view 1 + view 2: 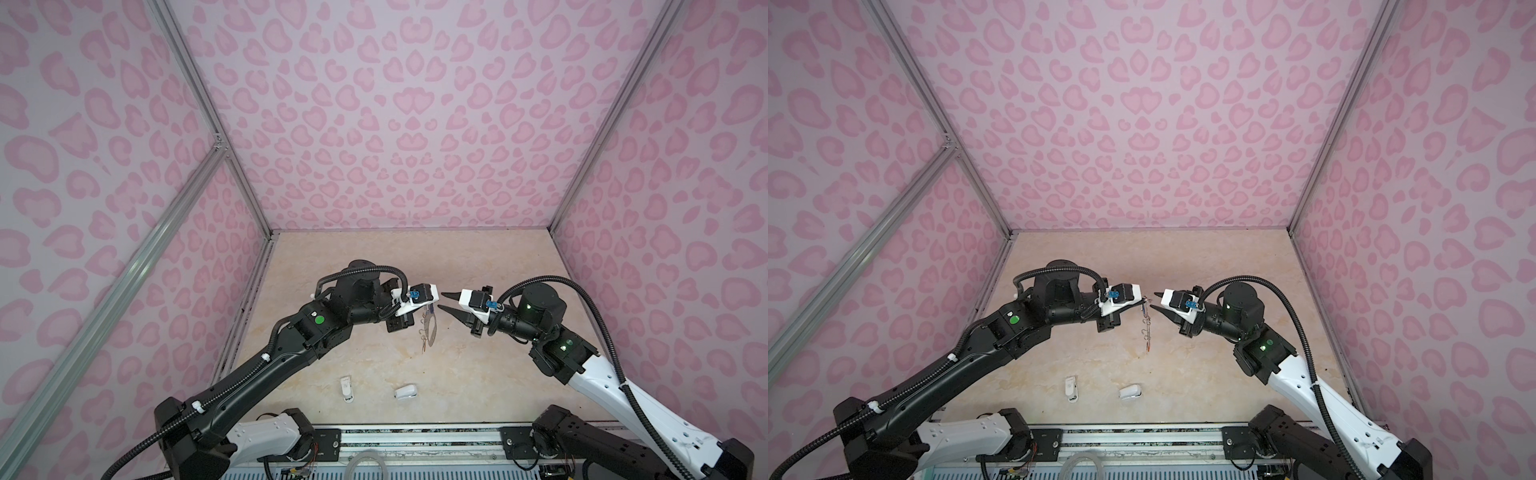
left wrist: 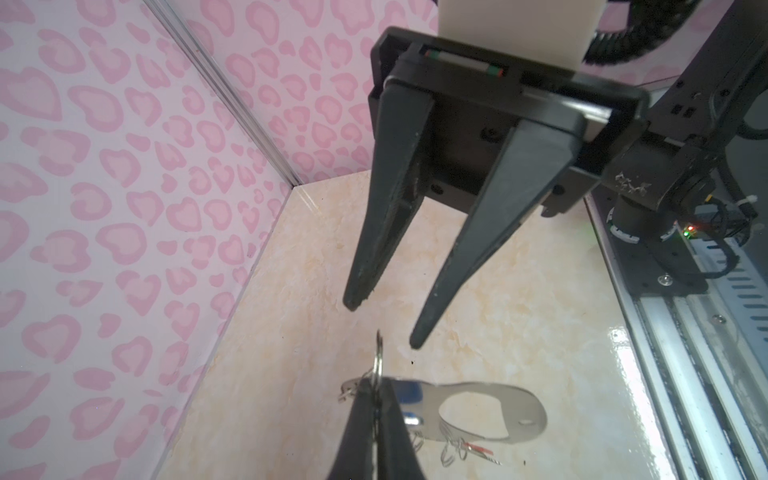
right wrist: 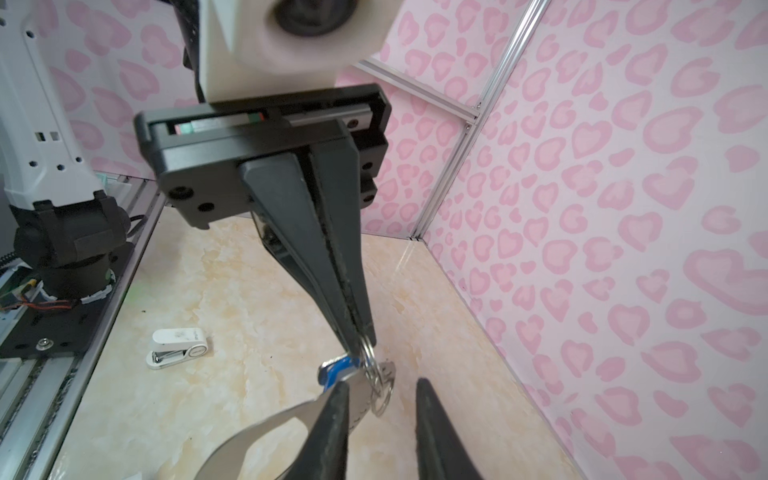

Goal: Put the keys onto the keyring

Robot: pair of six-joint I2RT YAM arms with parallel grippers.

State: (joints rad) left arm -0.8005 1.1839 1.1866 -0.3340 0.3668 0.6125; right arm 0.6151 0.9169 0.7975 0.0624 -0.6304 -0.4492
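Two arms reach in over the table, elbows bowed outward and wrists turned so that the grippers face each other tip to tip, raised off the surface. The left gripper is clamped tight on one wire ring at the straight edge of the keyring, so the plate hangs free in the air below it, nearly edge-on in both top views; that pinch most likely serves to hold the ring steady and exposed for the other arm. The right gripper has its jaws parted and empty; its tips sit near the held ring but apart from it, lined up as if to work on it. The blue-tagged key sits right against the pinched ring, seemingly threaded on it, though the fingers hide the join; the orange-red-tagged key dangles among the lower rings of the plate, and whether it is properly threaded cannot be told. A white plastic piece and a second white piece lie near the front edge, well apart from the work.
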